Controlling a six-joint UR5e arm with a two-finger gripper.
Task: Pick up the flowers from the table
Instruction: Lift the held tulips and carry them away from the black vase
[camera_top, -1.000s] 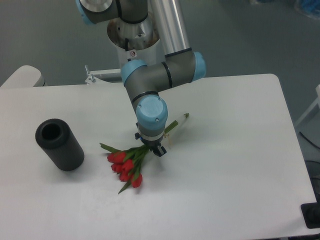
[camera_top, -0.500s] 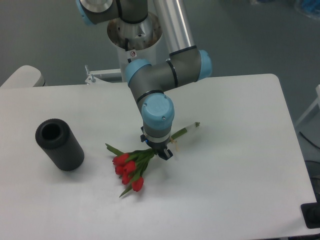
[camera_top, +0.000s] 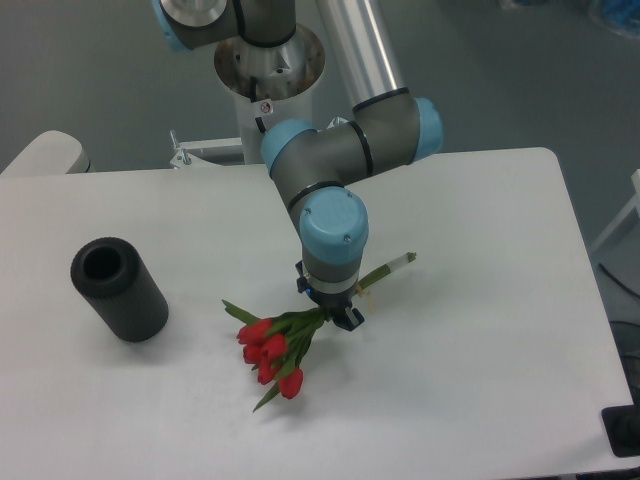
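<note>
Flowers (camera_top: 274, 350): red buds fan out at the near end, toward the lower left, with green leaves among them. Stems run up and to the right, pass under the gripper, and end in a pale tip on the far side of the wrist. The bunch lies over the middle of the table; whether the buds touch the surface or hang just above it cannot be told.
Gripper (camera_top: 338, 316): points straight down over the stems, just behind the buds. Dark fingers are clenched on the stems where the leaves meet them.
Wrist: a blue-capped joint sits directly above the gripper and hides its upper part.
Table (camera_top: 480, 330): white, smooth, with rounded corners; it fills most of the view.
Cylinder (camera_top: 118, 288): black, hollow, standing upright with its open end facing up. It is at the left of the table, well apart from the flowers.
Arm: grey links with blue joints rise from the wrist toward a silver base at the far edge of the table.
</note>
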